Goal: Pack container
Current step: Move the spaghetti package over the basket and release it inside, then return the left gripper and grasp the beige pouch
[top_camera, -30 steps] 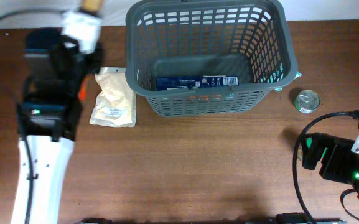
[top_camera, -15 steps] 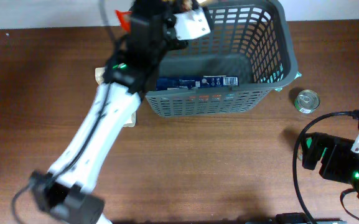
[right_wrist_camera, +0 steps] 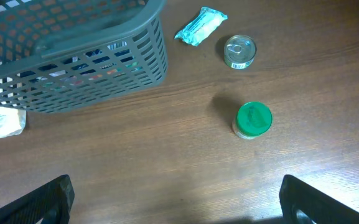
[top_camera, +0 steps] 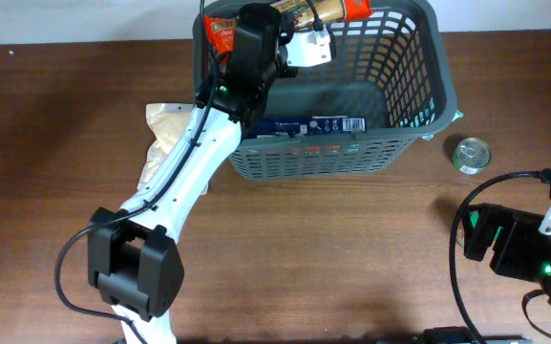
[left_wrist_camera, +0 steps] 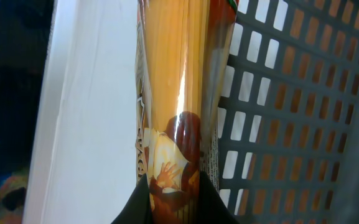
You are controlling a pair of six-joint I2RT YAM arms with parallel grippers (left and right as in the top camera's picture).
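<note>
The dark grey basket [top_camera: 434,59] stands at the back middle of the table, and it also shows in the right wrist view [right_wrist_camera: 73,68] and the left wrist view [left_wrist_camera: 291,93]. My left gripper [top_camera: 299,27] is shut on a long spaghetti packet [top_camera: 325,10] and holds it above the basket's back left rim. In the left wrist view the fingers [left_wrist_camera: 173,202] clamp the packet [left_wrist_camera: 179,93] beside the lattice wall. My right gripper [right_wrist_camera: 176,199] is open and empty, high over the table at the right front.
A blue box [top_camera: 304,125] lies inside the basket. A beige pouch [top_camera: 172,153] lies left of it. To its right are a tin can [right_wrist_camera: 239,51], a green-lidded jar [right_wrist_camera: 254,119] and a teal packet [right_wrist_camera: 200,25].
My left arm has swung from the far left of the table to the basket's back left rim, carrying the spaghetti packet over it. The right arm has not moved.
</note>
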